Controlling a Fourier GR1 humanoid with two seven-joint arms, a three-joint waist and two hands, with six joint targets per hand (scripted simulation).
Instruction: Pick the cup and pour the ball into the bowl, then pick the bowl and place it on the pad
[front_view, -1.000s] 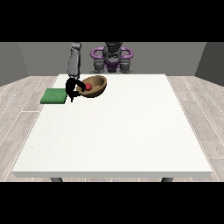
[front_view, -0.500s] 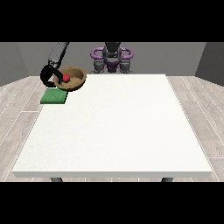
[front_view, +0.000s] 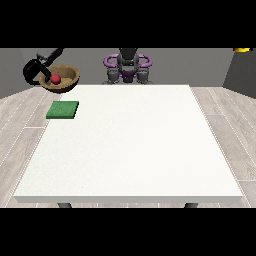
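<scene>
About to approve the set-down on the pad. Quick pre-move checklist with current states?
1. Ball inside bowl: ok, red ball sits in it.
2. Bowl held: ok, the hand at the view's left grips its rim.
3. Bowl lifted off the table: ok, it hangs in the air.
4. Bowl above the green pad: ok, it hangs over the pad.
5. Pad free of objects: ok.
6. Hand at the view's right out of the way: cannot tell, not visible.

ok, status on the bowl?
Robot hand at the view's left holds bowl aloft, ball inside. Pad bare on table. Nothing between.
</scene>
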